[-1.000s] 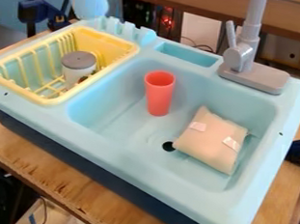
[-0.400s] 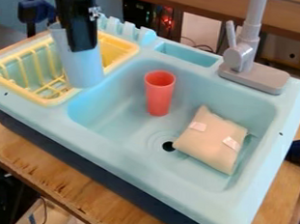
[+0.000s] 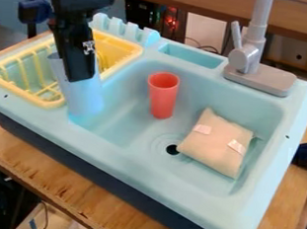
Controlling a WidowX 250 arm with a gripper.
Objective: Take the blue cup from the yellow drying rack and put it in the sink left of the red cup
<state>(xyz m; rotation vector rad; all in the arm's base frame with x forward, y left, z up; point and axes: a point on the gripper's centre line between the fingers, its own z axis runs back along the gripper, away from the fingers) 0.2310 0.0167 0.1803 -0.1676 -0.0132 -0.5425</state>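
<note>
Item one: a tall light-blue cup [image 3: 86, 99], mouth up and slightly tilted, at the basin's left end beside the yellow rack [image 3: 136, 49]. We judge it light, smooth and fairly stiff, perhaps slippery; best taken by the upper wall, squeezed modestly.
Item two: the black hand [image 3: 79, 76], closed on that cup near its rim. We cannot tell whether the cup touches the sink.
Item three: a red cup [image 3: 163, 97], upright in the basin.
Item four: a tan pouch [image 3: 215, 143], beside the drain hole [image 3: 173, 149].
Item five: a blue sink [image 3: 158, 181], grey tap [image 3: 259, 78] at its back, on a wooden surface [image 3: 78, 198].
</note>
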